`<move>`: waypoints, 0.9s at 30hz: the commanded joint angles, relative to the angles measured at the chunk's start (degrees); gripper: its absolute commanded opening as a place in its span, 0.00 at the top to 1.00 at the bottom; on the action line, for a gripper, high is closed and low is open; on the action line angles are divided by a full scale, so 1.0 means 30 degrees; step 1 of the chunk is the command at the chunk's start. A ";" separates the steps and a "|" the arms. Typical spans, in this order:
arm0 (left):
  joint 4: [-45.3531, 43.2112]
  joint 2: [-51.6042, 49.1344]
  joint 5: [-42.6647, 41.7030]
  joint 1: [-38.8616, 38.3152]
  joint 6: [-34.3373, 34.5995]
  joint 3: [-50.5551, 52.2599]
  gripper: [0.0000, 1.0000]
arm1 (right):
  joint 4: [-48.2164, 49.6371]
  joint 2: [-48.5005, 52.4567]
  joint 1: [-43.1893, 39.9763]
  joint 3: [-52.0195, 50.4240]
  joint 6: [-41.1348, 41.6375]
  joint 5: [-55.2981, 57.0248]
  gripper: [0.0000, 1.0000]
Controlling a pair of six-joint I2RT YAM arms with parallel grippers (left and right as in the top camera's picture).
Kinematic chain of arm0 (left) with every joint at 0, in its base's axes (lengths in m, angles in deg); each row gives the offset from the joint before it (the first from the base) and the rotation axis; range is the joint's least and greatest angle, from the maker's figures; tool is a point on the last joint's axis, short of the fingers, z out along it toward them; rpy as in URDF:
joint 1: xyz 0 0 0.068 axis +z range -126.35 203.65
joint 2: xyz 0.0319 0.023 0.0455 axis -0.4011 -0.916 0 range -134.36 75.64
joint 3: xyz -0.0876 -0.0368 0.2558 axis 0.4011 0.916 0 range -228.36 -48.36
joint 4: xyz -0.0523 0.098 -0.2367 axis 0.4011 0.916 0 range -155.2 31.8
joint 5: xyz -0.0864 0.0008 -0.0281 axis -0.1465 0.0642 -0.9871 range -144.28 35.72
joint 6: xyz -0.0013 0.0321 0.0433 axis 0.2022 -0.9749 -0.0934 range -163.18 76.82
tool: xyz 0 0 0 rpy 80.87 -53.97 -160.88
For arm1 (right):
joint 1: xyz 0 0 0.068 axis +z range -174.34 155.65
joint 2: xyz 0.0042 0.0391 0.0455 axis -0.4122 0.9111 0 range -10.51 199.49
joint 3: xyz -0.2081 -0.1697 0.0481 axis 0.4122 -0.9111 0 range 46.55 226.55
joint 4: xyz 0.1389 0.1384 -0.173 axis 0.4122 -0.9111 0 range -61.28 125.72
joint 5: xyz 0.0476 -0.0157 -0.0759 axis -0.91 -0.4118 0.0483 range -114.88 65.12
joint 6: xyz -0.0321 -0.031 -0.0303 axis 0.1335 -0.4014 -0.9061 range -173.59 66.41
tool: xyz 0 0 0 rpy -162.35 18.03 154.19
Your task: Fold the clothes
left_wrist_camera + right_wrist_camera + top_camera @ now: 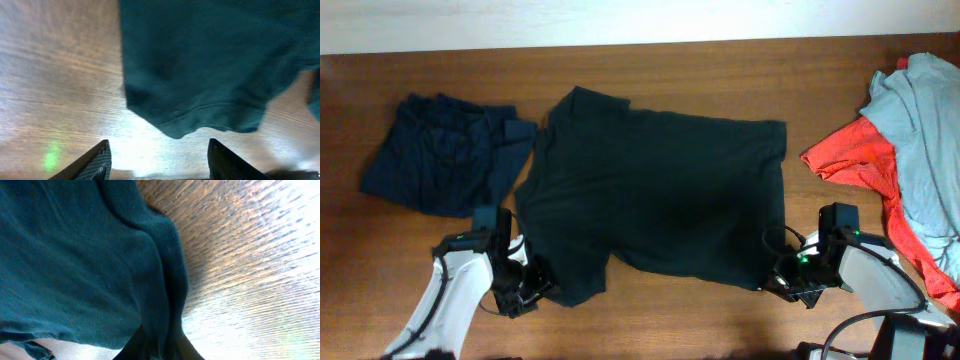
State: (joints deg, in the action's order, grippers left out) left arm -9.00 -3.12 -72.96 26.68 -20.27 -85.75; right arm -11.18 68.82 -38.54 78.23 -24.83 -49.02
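A dark teal T-shirt [660, 195] lies spread flat on the wooden table [720, 70]. My left gripper [528, 290] is open and empty, just short of the shirt's near left sleeve; in the left wrist view the sleeve hem [200, 107] lies ahead of the open jaws [159, 162], apart from them. My right gripper [782, 280] is shut on the shirt's near right hem corner; in the right wrist view the cloth [75, 265] bunches into the closed jaws [162, 347].
A folded navy garment [445, 150] lies at the far left. A pile with a red garment [855, 155] and a grey-blue one [925, 130] sits at the right edge. Bare wood shows along the front edge.
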 commanded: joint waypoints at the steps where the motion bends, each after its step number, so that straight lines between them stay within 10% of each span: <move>1: -0.0197 -0.1668 -0.0197 -0.0007 0.0794 0.0095 0.39 | -0.0073 0.0044 0.0102 -0.0124 -0.0044 0.0036 0.85; 6: -0.1297 -0.3847 -0.0219 -0.0007 0.0794 0.0095 0.57 | -0.0087 0.0044 0.0102 -0.0131 -0.0364 0.0029 0.85; 10: -0.1406 -0.4379 -0.0386 -0.0007 0.0772 0.0080 0.98 | -0.0073 0.0036 0.0102 -0.0109 -0.0736 0.0051 0.85; 27: 0.3701 0.2259 0.2273 -0.0007 -0.0663 -0.6353 0.99 | -0.5814 -0.1115 0.0109 0.5850 -0.3024 0.2222 0.96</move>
State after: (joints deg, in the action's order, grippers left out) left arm 1.80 0.12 -70.80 26.68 -21.12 -100.57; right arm -26.98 67.38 -38.54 91.69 -32.53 -44.47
